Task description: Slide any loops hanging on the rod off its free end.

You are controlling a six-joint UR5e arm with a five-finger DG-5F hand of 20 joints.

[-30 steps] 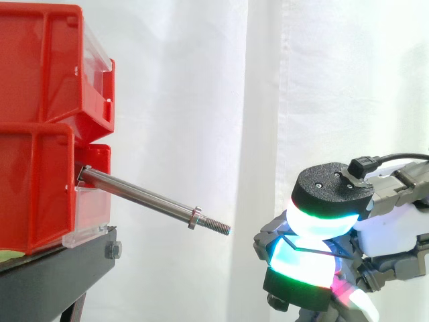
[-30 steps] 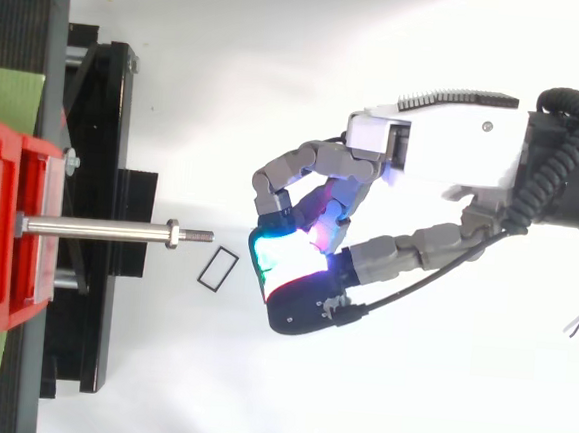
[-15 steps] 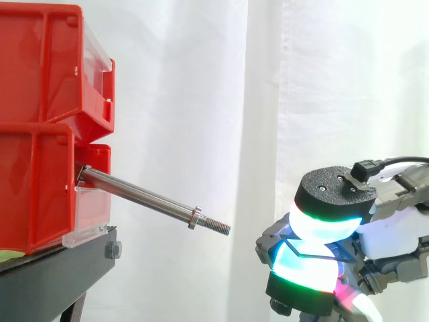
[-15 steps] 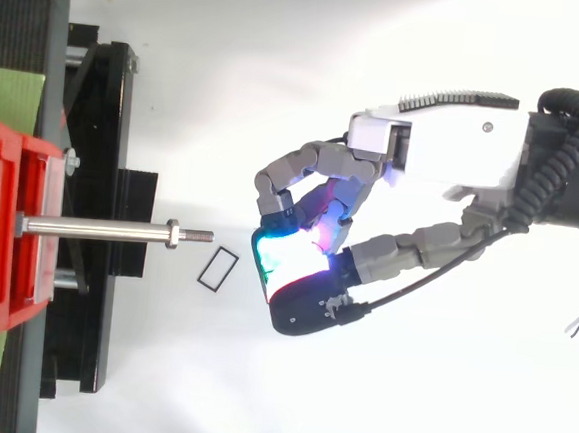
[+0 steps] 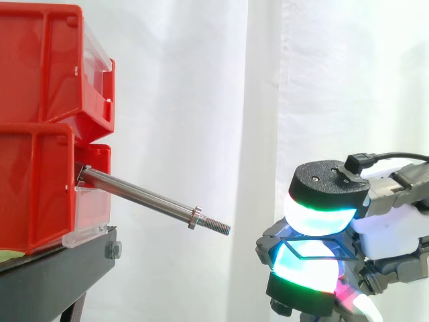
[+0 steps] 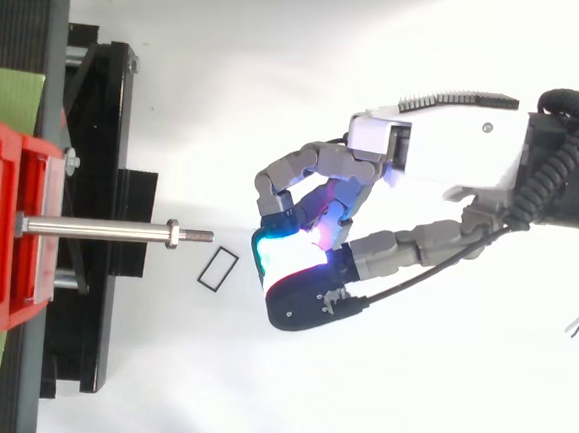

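A steel rod (image 5: 144,196) sticks out of the lower red bin (image 5: 37,188) and slopes down to its threaded free end, with a nut (image 5: 195,217) just behind the tip. Nothing hangs on the rod (image 6: 98,230). A thin black rectangular loop (image 6: 211,266) lies just past the rod's tip and a little to one side, apart from both rod and hand. My hand (image 6: 445,154) hovers beyond the free end, about level with the tip in the side view (image 5: 389,221). A thin dark outline shows at its lit front there; I cannot tell whether that is a loop.
Two red bins are stacked, the upper one (image 5: 47,60) on the lower, on a black stand (image 5: 53,275) at the left. A white curtain hangs behind. Open space lies between the rod's tip and my hand.
My hand has shifted only slightly; its black-capped top part now sits a little higher in the side view. The rod and the black loop have not moved.
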